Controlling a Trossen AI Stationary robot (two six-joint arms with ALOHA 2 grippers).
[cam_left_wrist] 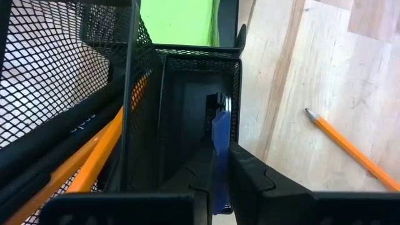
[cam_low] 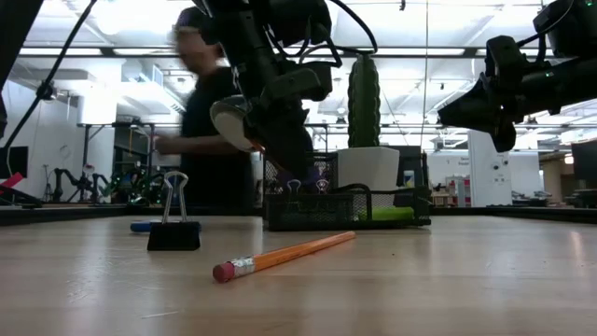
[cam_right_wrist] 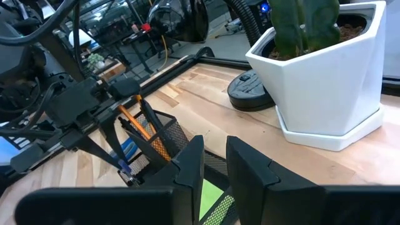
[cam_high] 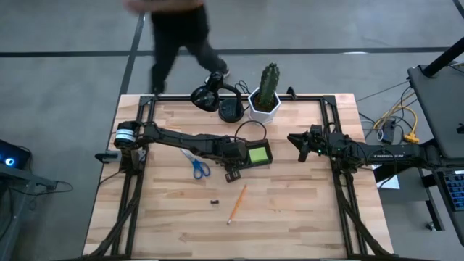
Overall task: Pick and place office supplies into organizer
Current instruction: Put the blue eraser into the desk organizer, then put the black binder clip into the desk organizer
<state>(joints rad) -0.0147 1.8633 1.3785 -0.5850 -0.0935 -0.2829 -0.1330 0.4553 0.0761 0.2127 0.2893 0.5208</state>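
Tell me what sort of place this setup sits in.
Probably a robotics lab or workshop: a wooden table framed by black rails, a person walking behind it, and more arm rigs under bright ceiling lights.

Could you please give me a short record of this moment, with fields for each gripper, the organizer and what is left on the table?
left gripper: over the organizer, shut on a blue item
right gripper: waiting apart at the table's right
in organizer: green sticky pad, orange pencil
on table: scissors, pencil, binder clip
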